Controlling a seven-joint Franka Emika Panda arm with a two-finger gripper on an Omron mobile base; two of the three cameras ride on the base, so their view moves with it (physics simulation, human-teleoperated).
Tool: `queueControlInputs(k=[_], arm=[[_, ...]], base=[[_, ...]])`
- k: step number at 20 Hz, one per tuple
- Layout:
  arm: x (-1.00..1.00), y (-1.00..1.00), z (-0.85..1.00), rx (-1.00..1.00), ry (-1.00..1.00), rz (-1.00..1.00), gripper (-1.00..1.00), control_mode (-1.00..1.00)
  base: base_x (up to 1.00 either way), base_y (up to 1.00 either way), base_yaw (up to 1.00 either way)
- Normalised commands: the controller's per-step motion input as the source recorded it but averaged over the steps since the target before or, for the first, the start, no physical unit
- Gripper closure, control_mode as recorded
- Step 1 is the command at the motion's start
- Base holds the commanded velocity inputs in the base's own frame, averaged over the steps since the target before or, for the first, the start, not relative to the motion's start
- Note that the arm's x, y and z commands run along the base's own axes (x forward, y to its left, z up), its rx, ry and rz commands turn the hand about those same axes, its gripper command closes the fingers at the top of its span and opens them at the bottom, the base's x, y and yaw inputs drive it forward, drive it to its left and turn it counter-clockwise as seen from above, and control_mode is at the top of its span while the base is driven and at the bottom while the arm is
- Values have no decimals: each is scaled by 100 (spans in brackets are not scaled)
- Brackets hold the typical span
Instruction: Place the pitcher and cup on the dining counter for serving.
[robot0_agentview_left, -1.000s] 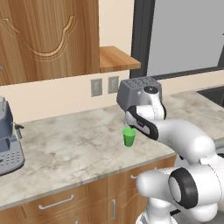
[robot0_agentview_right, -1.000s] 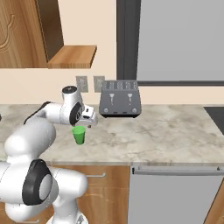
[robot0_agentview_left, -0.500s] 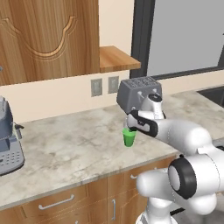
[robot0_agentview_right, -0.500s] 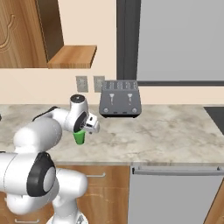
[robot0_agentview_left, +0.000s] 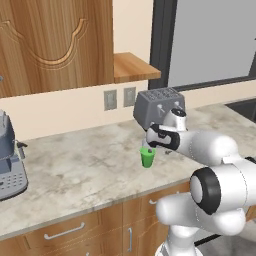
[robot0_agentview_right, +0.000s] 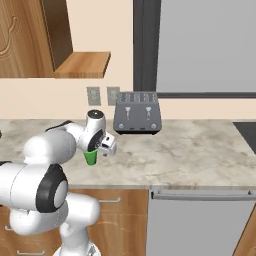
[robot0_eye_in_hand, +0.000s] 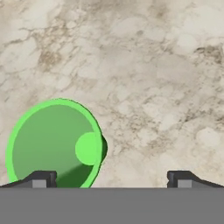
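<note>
One green cup (robot0_agentview_left: 147, 158) stands on the marble counter (robot0_agentview_left: 85, 165) before the toaster (robot0_agentview_left: 159, 106) as the wide-open gripper (robot0_eye_in_hand: 109, 178) hovers above, needing to center over it before grasping.

Toaster (robot0_agentview_left: 159, 106) close behind cup (robot0_agentview_left: 147, 158)

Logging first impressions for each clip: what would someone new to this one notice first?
The bright green cup stands out on the marble counter, with the white arm bent low so its open gripper hangs just above it. In the hand view the cup sits off toward one fingertip, not centred between the two. Behind it, a grey toaster stands by the wall outlets.
</note>
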Motion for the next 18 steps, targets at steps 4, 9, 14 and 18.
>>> queueControlInputs(k=[4,9,14,18], arm=[[0,0,-19,0,0,0,-100,-100],[0,0,-30,0,0,0,-100,-100],[2,0,-30,0,0,0,-100,-100],[5,0,-14,0,0,0,100,-100]], base=[[0,0,0],[0,0,0],[0,0,0],[0,0,0]])
